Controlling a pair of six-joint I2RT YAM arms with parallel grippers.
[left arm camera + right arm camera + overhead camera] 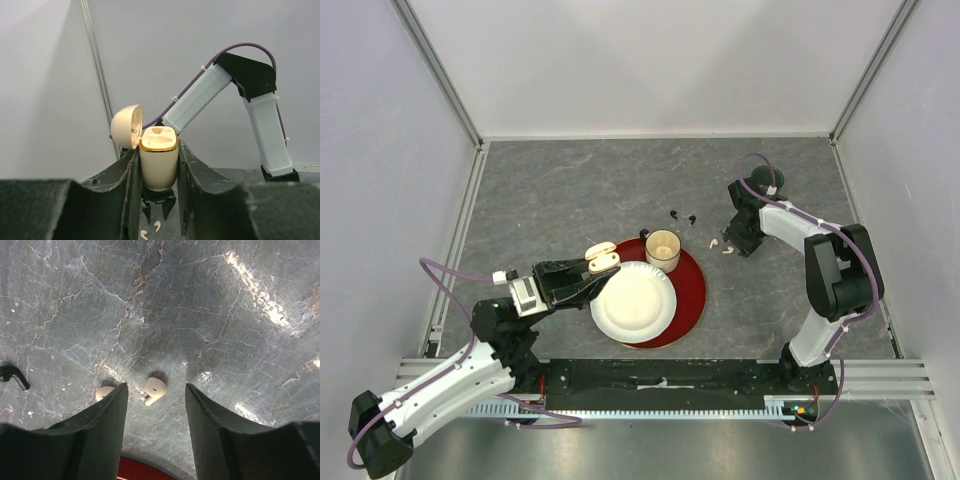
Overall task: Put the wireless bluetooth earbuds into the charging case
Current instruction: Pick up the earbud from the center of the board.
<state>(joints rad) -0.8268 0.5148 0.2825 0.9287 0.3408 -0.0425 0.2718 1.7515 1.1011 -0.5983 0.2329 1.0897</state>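
My left gripper [158,150] is shut on the cream charging case [158,165] and holds it upright, gold rim up. Its lid [126,126] is flipped open to the left and both sockets look empty. From above, the case [601,255] hangs over the left rim of the plates. My right gripper [156,396] is open and points down at the table. One white earbud [155,388] lies between its fingers, touching neither. A second white earbud [104,392] lies just outside the left finger, partly hidden. A black earbud [14,376] lies further left. The black pair [681,214] lies behind the cup.
A white paper plate [633,300] rests on a red plate [692,290] at the table's near middle. A cup [663,250] stands on the red plate's far edge, close to the left of the white earbuds [721,244]. The red rim [145,473] shows just beneath my right fingers.
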